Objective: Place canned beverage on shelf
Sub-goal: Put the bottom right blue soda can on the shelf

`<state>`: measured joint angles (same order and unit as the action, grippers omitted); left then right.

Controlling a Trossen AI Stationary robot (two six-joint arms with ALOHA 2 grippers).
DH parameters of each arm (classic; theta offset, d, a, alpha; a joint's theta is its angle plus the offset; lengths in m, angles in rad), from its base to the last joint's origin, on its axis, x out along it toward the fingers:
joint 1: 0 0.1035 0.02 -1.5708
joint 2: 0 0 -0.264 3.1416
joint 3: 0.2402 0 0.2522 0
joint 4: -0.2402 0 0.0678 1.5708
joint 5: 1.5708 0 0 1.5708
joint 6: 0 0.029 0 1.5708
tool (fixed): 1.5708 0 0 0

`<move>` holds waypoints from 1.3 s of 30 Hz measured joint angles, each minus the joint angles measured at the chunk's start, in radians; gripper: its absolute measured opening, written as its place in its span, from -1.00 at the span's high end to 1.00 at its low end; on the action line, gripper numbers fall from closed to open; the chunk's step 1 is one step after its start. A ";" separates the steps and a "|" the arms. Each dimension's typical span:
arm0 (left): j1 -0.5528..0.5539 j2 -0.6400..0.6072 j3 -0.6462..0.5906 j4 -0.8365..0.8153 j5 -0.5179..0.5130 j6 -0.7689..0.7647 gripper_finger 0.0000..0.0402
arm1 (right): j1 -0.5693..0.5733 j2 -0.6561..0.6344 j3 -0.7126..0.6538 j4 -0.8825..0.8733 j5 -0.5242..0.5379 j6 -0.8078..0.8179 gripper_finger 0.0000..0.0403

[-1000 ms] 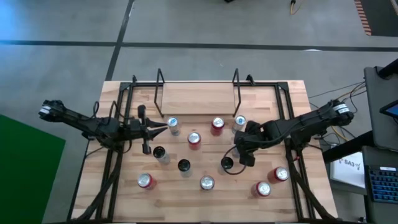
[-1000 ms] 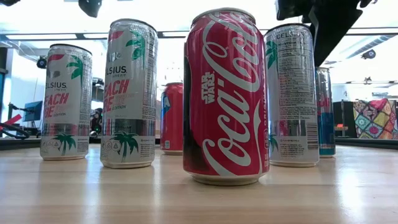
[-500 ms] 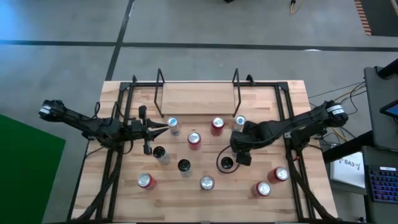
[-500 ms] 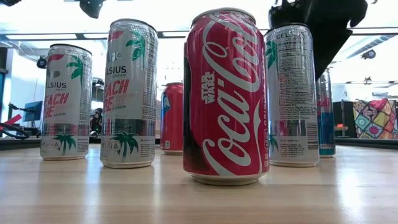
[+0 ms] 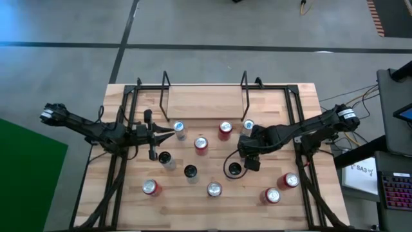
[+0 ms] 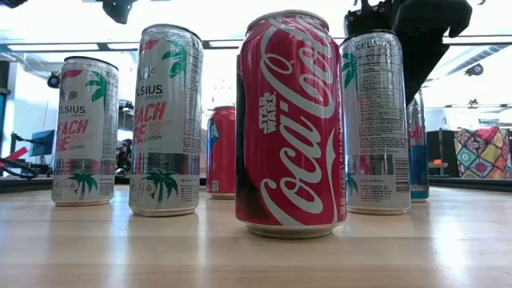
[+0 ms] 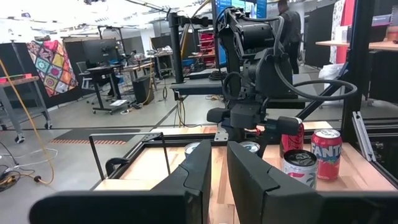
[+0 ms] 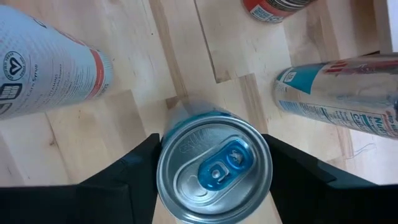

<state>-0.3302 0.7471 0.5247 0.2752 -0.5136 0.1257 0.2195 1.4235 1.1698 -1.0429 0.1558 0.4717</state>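
Item: my right hand, centre-right of the high view, fingers straddling the blue-tabbed can and touching its sides; lift not begun.
Item: my left hand, left of centre, fingers closed on nothing, waiting.
Item: shelf, upper centre, wooden floor bare; no can placed yet.
Item: other cans standing on the surface.
Remaining, by my judgement: secure grip, lift, carry to shelf, release.

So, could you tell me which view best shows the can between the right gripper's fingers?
The right wrist view: the blue-tabbed can fills it, top up, a finger on each side. From above the right gripper hides it.
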 joint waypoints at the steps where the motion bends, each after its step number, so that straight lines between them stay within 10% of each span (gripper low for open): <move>1: 0.000 0.000 0.000 -0.002 0.000 0.000 0.81 | 0.000 -0.001 0.000 0.000 0.000 0.000 -0.13; 39: 0.000 -0.057 0.039 -0.009 0.000 0.150 0.81 | -0.030 0.080 0.821 -0.231 0.094 -0.079 -0.13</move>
<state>-0.3302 0.6903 0.5632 0.2665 -0.5136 0.2756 0.1898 1.5039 1.9906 -1.2743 0.2500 0.3930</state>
